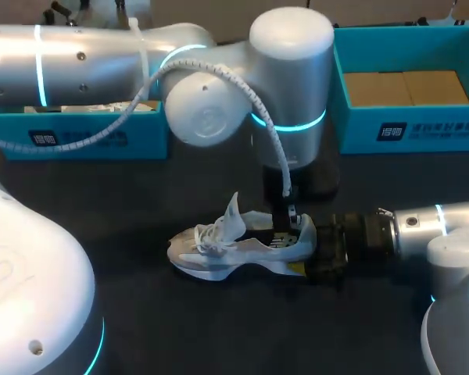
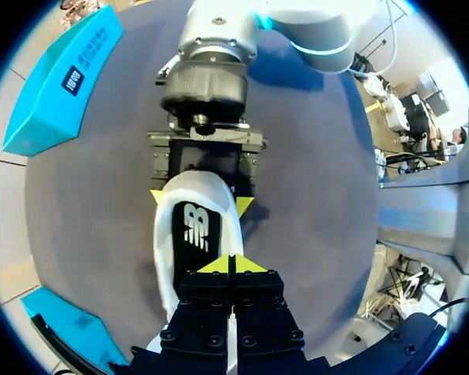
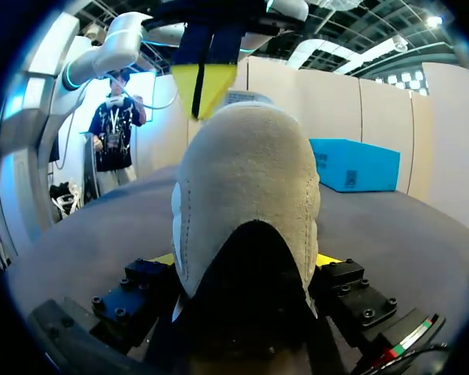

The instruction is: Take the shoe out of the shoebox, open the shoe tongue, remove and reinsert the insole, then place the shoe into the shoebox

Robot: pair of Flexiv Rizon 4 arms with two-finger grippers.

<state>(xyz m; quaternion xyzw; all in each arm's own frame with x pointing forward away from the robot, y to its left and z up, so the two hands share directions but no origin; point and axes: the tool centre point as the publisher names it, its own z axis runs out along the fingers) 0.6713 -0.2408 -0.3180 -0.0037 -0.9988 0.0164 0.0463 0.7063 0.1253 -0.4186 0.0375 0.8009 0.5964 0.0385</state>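
left pincer (image 2: 228, 264): pointing down, tips together | right pincer (image 2: 201, 200): level, apparently clamping shoe (image 1: 219, 250) heel

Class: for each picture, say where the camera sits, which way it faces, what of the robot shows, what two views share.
Head view: above and behind, facing down at the table; left arm, right arm show.
Left wrist view: on that wrist, looking down past the left gripper into the shoe.
Right wrist view: on that wrist, looking across the table; right gripper clamps the shoe.
Wrist views share the shoe.
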